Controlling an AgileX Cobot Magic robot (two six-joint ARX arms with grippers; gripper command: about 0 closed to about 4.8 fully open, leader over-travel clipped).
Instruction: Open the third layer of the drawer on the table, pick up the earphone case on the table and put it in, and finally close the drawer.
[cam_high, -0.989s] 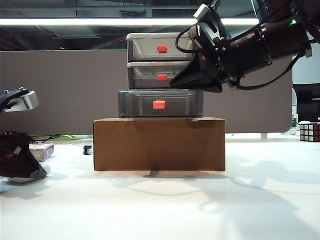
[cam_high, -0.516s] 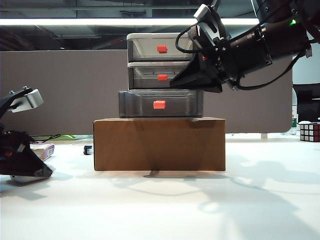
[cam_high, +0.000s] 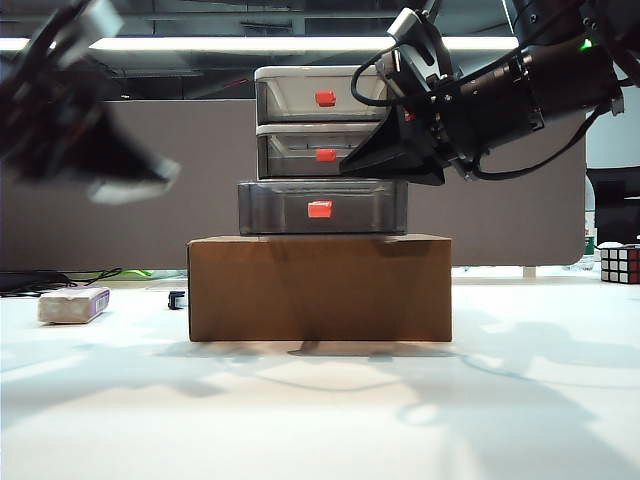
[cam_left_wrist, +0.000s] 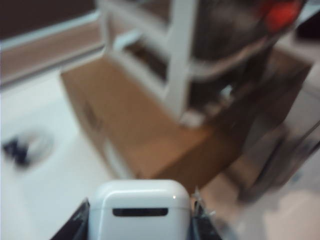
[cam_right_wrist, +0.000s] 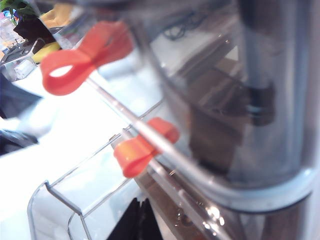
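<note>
Blurring hides most of our left arm in the exterior view, where it shows only as a dark smear high at the left, and our left gripper (cam_high: 120, 180) cannot be read there. Its wrist camera settles it: the left gripper (cam_left_wrist: 140, 220) pinches the earphone case (cam_left_wrist: 139, 210), a glossy white rounded case with a dark slot, its lower part cut off by the frame edge. Beyond it, out of focus, lie the brown cardboard box (cam_left_wrist: 145, 135) and the white frame of the drawer (cam_left_wrist: 180, 60).

Our right arm reaches in level from the right, and our right gripper (cam_high: 375, 160) sits against the right front of the drawer (cam_high: 325, 150), just above the third layer (cam_high: 322, 207). Its jaws are pressed together; the right wrist view shows only a dark tip (cam_right_wrist: 137, 222) among smoky plastic.

We count three tiers with three red-orange handles; the third layer juts forward. One box stands on the table (cam_high: 320, 410), with one greyish block (cam_high: 73, 304) and one puzzle cube (cam_high: 620, 264).
</note>
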